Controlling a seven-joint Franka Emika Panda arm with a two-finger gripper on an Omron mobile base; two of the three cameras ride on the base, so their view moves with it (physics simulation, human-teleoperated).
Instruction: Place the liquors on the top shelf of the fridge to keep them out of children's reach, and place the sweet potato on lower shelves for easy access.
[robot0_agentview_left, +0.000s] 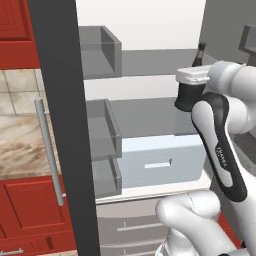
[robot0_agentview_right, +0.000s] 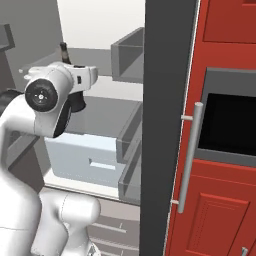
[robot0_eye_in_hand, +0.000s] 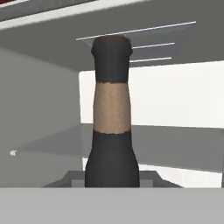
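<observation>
Open fridge with the arm reaching into its interior. The dark grey door, with its silver bar handle, stands swung out at the left of the left base view, grey door bins on its inner face. The gripper sits at the right side of the cavity, level with the gap between the top shelf and the lower shelf, above the pale blue drawer. The black liquor bottle stands upright directly ahead of the hand camera, its capped neck with a tan band rising from between the finger tips; in the left base view that neck projects above the white hand, in front of the top shelf's edge. The finger tips show in the hand view, closed on both sides of the bottle; it appears carried by the hand. Red cabinets flank the fridge
</observation>
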